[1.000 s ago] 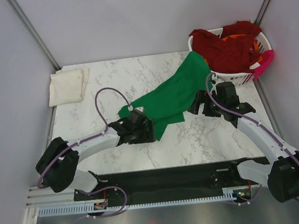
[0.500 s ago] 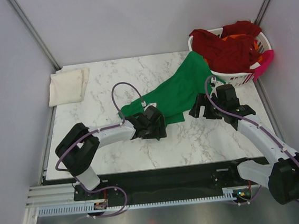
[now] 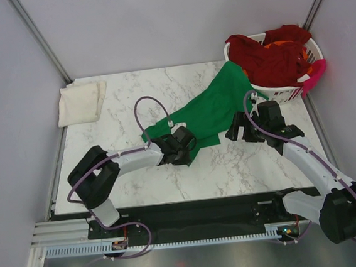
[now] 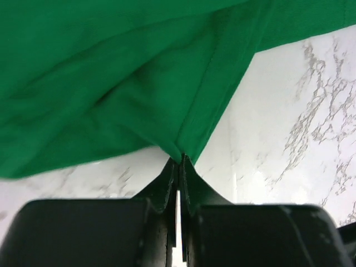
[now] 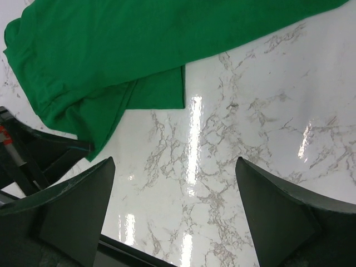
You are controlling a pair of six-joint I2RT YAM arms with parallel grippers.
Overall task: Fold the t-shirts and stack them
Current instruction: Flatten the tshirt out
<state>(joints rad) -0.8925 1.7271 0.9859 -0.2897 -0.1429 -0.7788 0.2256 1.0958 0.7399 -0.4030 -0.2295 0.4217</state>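
Here the left gripper [image 4: 179, 162] pinches the green t-shirt [image 4: 111, 72] edge; right gripper [image 5: 173, 169] gapes just beside.

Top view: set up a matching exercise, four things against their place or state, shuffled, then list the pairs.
1 green shirt
2 cream shirt
3 red shirt
4 right gripper

A in the basket
B open, empty
C far left corner of the table
D pinched by the left gripper

Pairs: 1-D, 2-C, 3-A, 4-B
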